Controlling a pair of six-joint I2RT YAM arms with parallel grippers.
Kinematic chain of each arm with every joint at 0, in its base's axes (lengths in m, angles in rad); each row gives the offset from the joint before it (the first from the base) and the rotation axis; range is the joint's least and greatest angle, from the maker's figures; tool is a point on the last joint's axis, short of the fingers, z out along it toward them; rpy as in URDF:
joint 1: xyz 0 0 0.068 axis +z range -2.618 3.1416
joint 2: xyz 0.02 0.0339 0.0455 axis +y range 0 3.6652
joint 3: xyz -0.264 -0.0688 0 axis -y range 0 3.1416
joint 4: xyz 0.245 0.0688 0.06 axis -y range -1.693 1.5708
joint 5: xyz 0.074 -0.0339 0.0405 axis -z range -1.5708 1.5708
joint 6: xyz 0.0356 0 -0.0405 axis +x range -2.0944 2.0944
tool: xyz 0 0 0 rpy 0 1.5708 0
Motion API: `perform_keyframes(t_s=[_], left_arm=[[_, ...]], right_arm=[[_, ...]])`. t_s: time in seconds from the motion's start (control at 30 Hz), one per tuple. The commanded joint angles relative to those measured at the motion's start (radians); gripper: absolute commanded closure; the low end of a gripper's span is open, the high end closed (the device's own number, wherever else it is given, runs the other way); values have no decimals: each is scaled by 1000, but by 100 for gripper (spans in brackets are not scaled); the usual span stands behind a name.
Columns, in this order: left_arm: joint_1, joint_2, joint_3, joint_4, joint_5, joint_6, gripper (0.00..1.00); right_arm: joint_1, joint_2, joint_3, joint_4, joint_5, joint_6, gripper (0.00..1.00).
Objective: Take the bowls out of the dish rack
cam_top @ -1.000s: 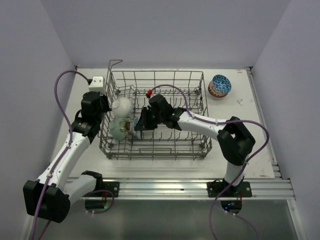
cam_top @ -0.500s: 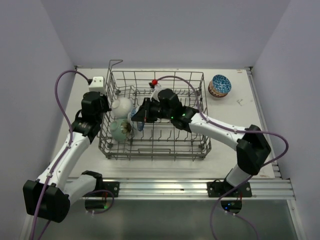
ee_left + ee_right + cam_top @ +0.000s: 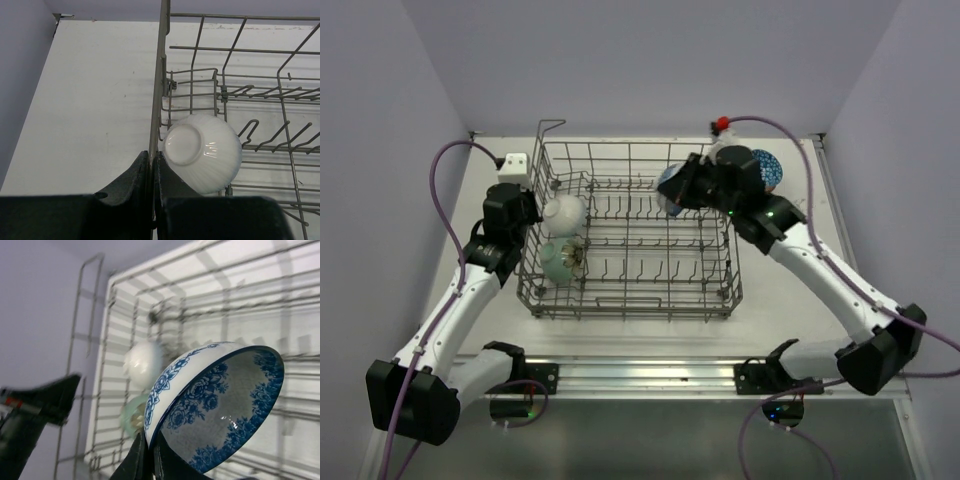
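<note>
The grey wire dish rack (image 3: 630, 312) stands mid-table. A white bowl (image 3: 563, 212) and a pale green bowl (image 3: 556, 261) sit on their sides at its left end. My left gripper (image 3: 523, 215) is shut on the rack's left rim wire (image 3: 161, 75), with the white bowl (image 3: 202, 152) just right of its jaws (image 3: 151, 161). My right gripper (image 3: 684, 188) is shut on the rim of a white bowl with blue flowers (image 3: 668, 190), held tilted above the rack's back right part. In the right wrist view this bowl (image 3: 215, 400) fills the frame above the gripper (image 3: 150, 446).
A blue and brown patterned bowl (image 3: 767, 169) lies on the table right of the rack, partly behind my right wrist. The white box (image 3: 515, 163) with a purple cable at the rack's back left corner is the camera on my left wrist. Pale lavender walls close in on three sides.
My right arm has lifted the blue flowered bowl out of the rack's left-middle and carried it up and to the back right. The left gripper has stayed on the rim.
</note>
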Motion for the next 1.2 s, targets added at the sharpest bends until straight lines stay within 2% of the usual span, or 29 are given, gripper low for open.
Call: perform_keyframes(t_s=[0.0, 0.03, 0.23, 0.33, 0.5, 0.63, 0.7, 1.17], left_arm=[[2, 0, 2, -14, -76, -12, 100], [2, -2, 2, -16, -79, -12, 100], [2, -4, 2, -16, -67, -12, 100], [2, -2, 2, -14, -61, -13, 100], [1, 3, 2, -13, -50, -12, 100], [1, 1, 2, -14, -48, -7, 100], [1, -5, 0, -9, -51, -1, 100], [1, -14, 0, -5, -41, 5, 100]], right_arm=[[-161, -153, 39, -178, 204, -121, 100], [-225, -196, 15, -207, 225, -156, 100], [-397, -240, -30, -362, 433, -241, 100], [-490, -186, -71, -395, 388, -233, 100], [-572, -34, -117, -381, 289, -259, 100], [-583, 111, -84, -425, 271, -325, 100], [-583, 173, -50, -467, 309, -341, 100], [-584, 342, -47, -464, 246, -433, 100]])
